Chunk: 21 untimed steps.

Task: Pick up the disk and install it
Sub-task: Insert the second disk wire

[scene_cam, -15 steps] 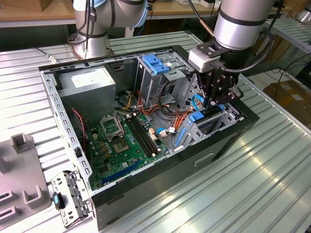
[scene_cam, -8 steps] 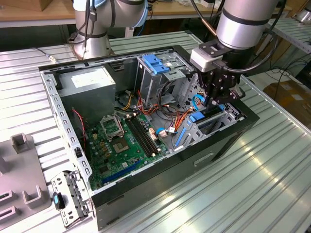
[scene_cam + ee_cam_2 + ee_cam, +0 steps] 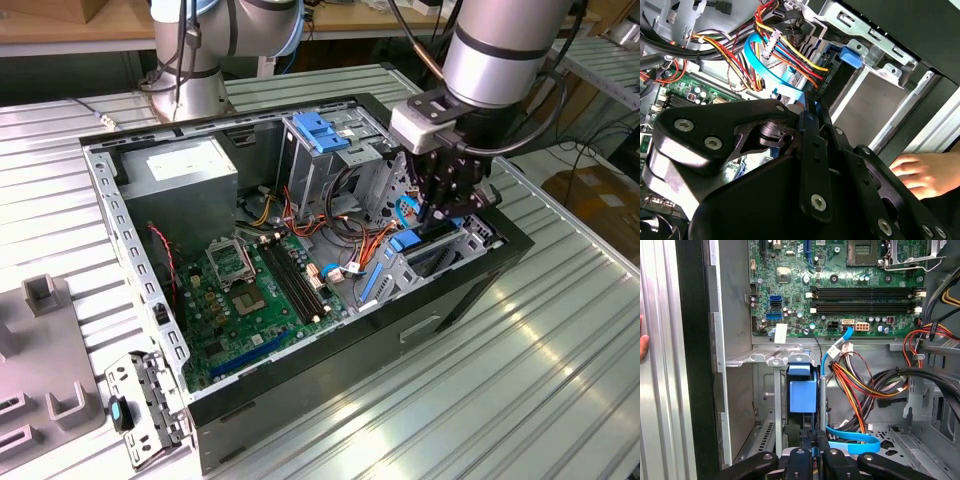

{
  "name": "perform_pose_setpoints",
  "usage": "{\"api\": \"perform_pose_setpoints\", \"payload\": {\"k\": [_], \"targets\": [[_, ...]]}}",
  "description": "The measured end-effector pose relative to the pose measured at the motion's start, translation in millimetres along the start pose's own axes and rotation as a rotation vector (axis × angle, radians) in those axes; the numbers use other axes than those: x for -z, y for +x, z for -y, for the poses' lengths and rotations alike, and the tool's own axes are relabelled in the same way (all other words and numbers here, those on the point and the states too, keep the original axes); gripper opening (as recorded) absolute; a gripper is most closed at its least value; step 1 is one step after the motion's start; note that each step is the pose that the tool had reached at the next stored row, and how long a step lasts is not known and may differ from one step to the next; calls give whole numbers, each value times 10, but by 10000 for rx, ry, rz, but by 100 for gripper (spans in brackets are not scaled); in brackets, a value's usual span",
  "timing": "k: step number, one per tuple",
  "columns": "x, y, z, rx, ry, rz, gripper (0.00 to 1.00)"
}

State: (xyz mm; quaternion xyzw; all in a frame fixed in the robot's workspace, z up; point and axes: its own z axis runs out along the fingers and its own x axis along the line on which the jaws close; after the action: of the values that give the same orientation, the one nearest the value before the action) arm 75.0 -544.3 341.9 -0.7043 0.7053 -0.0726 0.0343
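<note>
Hanging over open computer case (image 3: 470, 290), claw (image 3: 810, 447) pinched narrow on disk (image 3: 803, 390) in drive bay

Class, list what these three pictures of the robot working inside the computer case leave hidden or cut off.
- The disk: in the first wrist view its blue carrier shows; the gripper hides its near end.
- The gripper: in the first wrist view the lower frame edge cuts it off.
- A hand: in the second wrist view the frame edge cuts it off.
</note>
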Motion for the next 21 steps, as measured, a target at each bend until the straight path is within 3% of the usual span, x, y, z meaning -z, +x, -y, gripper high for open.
{"api": "perform_pose_setpoints", "payload": {"k": [11, 12, 18, 21], "targets": [[-18, 5, -3, -3, 0, 20, 17], [-9, 5, -1, -2, 1, 19, 24], [106, 11, 17, -2, 6, 17, 24], [106, 11, 16, -3, 12, 19, 22]]}}
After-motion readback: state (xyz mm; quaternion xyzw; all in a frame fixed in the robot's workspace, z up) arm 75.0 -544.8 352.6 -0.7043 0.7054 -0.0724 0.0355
